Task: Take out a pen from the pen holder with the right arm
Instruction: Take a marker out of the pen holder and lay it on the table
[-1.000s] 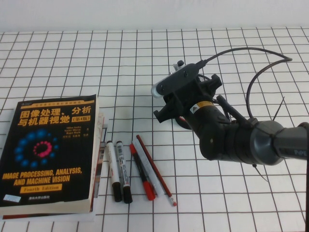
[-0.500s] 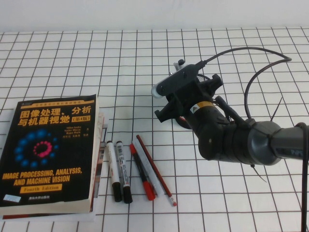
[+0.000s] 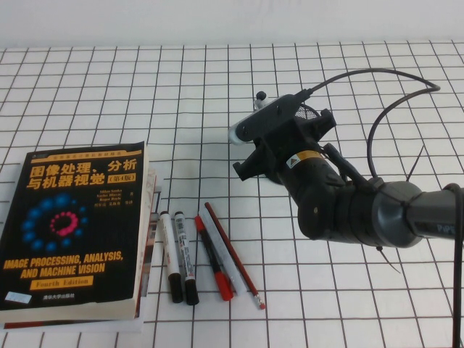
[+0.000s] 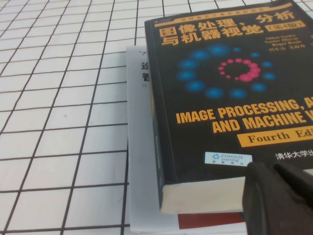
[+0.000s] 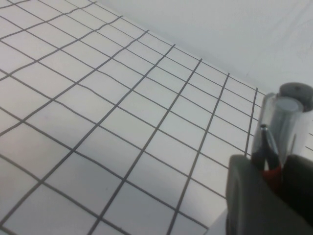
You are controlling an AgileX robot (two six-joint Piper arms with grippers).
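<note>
My right gripper (image 3: 259,171) hangs over the middle of the table, right above the black mesh pen holder (image 3: 313,114), which the arm almost wholly hides. In the right wrist view its two dark fingers (image 5: 244,196) press on a pen (image 5: 281,127) with a clear cap, a grey top and a red section; the right gripper (image 5: 271,174) is shut on it. My left gripper (image 4: 279,196) shows only in its own wrist view, fingers together and holding nothing, above the near corner of the black book (image 4: 220,98).
The black book (image 3: 72,228) lies on a thinner one at the left. Beside it lie two black markers (image 3: 181,255), a red pen (image 3: 214,257), a white pen and a red pencil (image 3: 235,259). A black cable (image 3: 377,123) arcs over the right arm.
The right gripper's fingers have drawn together onto the pen. The wrist has shifted slightly, and so have the pen holder and the pen top showing behind the gripper; nothing else on the table has moved.
</note>
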